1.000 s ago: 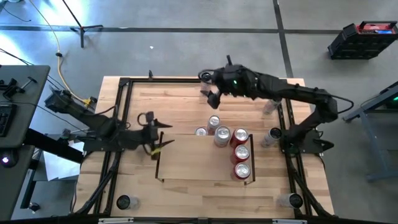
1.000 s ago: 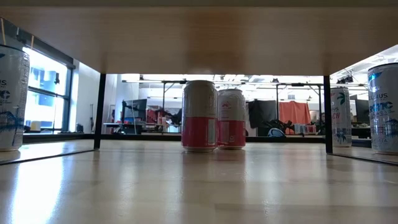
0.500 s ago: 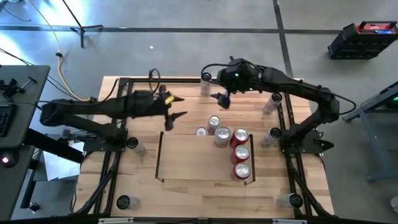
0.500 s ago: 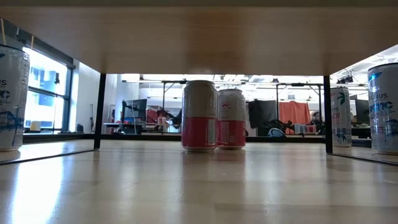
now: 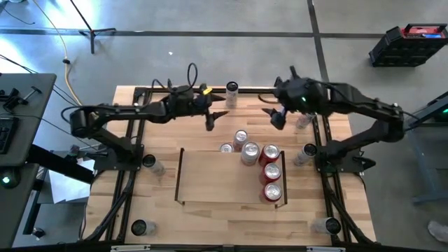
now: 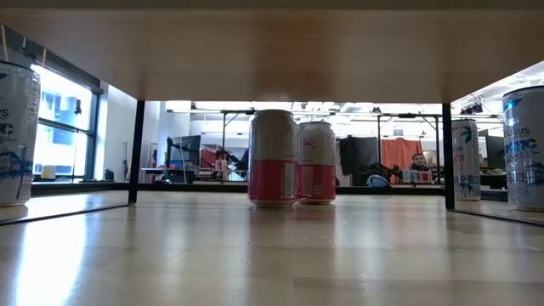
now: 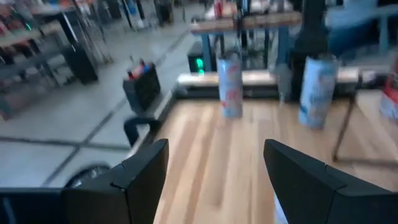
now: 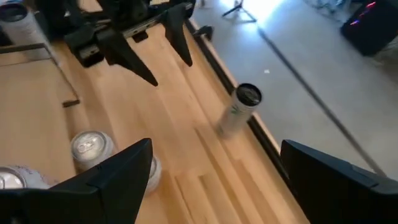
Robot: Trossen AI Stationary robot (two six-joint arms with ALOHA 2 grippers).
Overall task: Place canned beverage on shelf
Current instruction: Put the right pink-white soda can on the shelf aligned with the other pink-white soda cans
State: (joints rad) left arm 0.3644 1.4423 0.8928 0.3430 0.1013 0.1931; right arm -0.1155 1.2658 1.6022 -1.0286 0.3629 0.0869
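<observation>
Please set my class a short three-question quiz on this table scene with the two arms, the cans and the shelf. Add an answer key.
1. True or false: the left pincer is holding a can.
2. How many red cans stand in a line on top of the shelf, along its right side? A one, B three, C six.
3. What stands at the far edge of the table, between the left pincer and the right pincer?
Key: 1 false, it is open and empty. 2 B. 3 a slim can.
</observation>
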